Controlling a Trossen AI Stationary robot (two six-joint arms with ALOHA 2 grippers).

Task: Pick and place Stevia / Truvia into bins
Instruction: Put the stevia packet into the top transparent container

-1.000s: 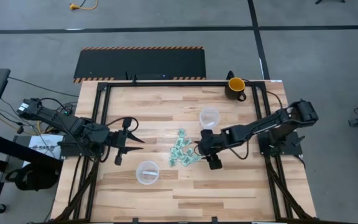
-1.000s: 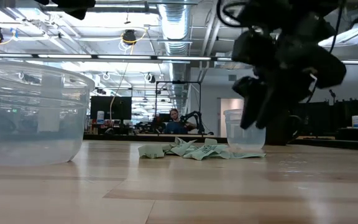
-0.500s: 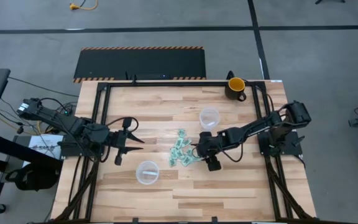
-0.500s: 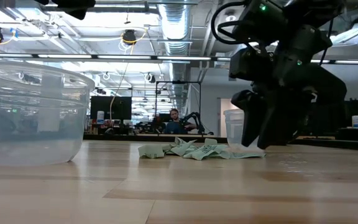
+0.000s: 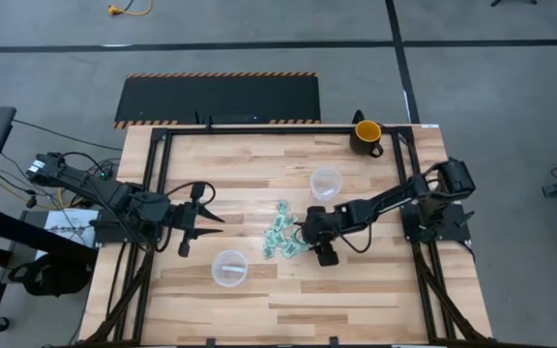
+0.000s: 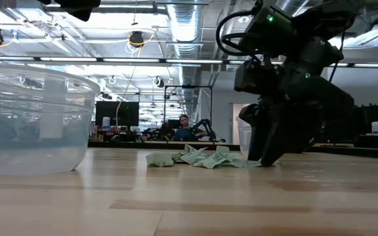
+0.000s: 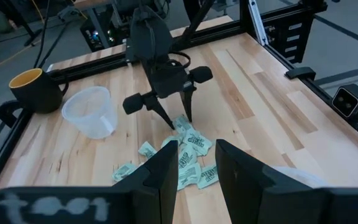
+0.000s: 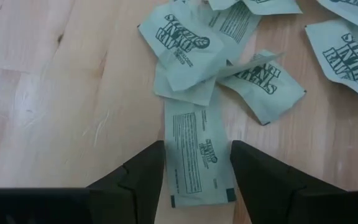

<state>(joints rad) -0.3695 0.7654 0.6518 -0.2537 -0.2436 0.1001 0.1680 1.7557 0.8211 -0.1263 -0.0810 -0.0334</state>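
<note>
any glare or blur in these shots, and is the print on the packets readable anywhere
Low view: bright ceiling lights behind leave the right end effector a dark silhouette, and the near cup looms large. Right wrist view: sachet print is sharp, the dark fingers soft. Left wrist view: foreground blurred. High view: even light, print too small.

sachets (image 5: pixel 284 237): pale green, flat, loosely heaped mid-bench
far cup (image 5: pixel 326 182): clear, upright, at their 1 o'clock
near cup (image 5: pixel 229 268): clear, upright, at their 8 o'clock

Sachets (image 5: pixel 285 237) apparently lie between both cups (image 5: pixel 326 182).
</note>
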